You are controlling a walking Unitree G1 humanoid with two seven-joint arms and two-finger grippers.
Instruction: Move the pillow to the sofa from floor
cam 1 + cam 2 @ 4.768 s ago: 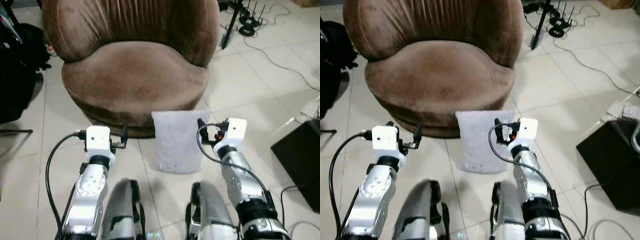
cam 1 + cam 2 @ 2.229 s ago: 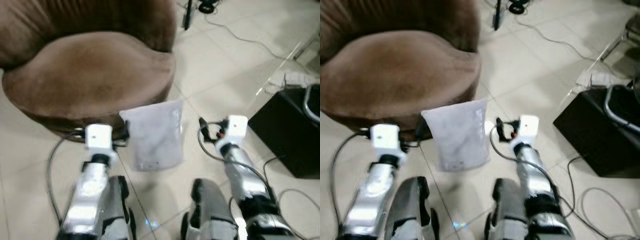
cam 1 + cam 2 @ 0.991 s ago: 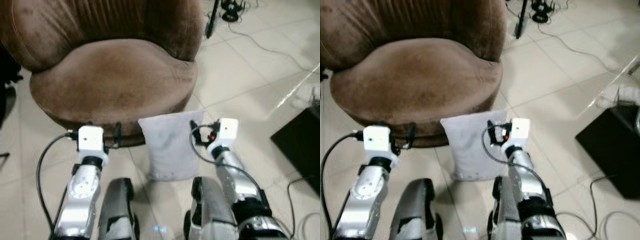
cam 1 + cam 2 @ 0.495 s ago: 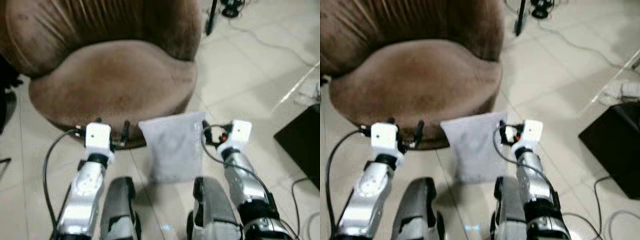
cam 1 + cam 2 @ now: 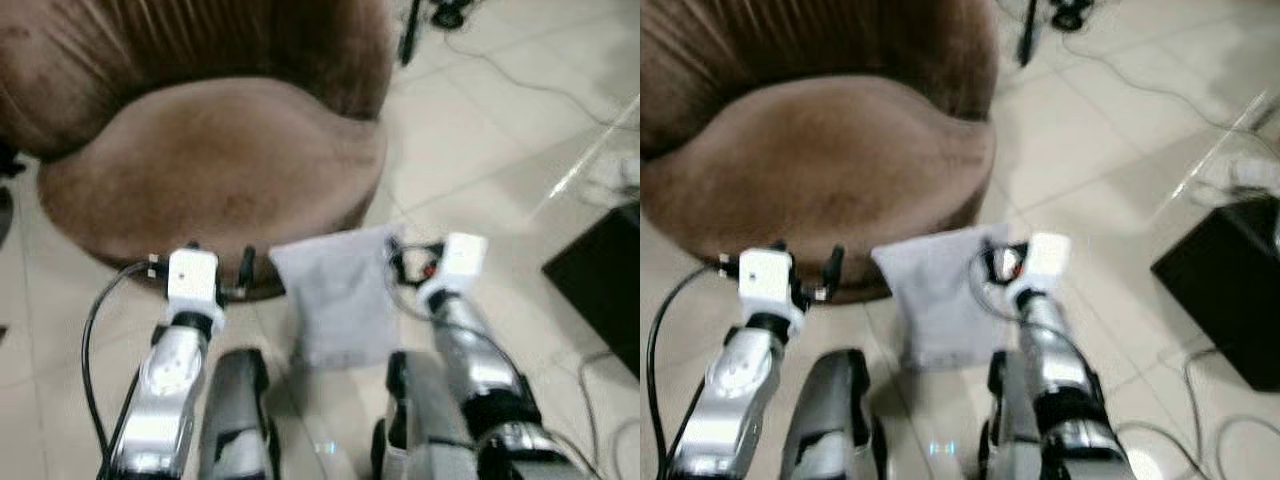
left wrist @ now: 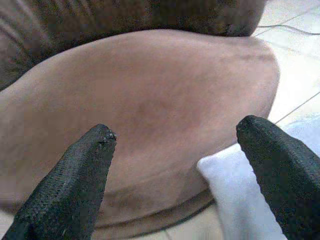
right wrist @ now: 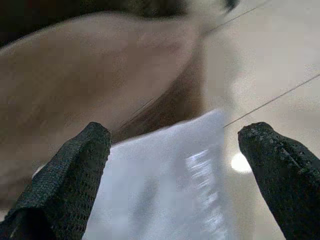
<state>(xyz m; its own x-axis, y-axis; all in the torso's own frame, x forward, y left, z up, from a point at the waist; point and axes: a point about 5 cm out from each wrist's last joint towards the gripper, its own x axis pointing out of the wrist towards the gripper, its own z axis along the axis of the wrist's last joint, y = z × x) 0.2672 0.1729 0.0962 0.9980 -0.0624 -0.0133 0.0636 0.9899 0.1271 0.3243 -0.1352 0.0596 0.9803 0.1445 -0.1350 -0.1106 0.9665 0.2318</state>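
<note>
Room: pale tiled floor (image 5: 480, 150) with a round brown sofa (image 5: 220, 160) ahead, loose cables (image 5: 520, 75) beyond it and a black box (image 5: 600, 300) to the robot's right.
Pillow: a pale grey pillow (image 5: 345, 295) stands on the floor, leaning against the sofa's base, between the two arms.
Left gripper: the left gripper (image 6: 175, 165) hangs spread wide near the sofa's front edge, beside the pillow's corner, grasping nothing.
Right gripper: the right gripper (image 7: 172, 165) is also released and wide apart, with the pillow's upper edge between its fingers but not touched.
Handling: it looks light, soft and floppy, likely to sag or fold under a one-sided pinch; not fragile, cover possibly a little slick.
Hold: the upper corners seem best, one gripper each, pinching deep into the stuffing.
</note>
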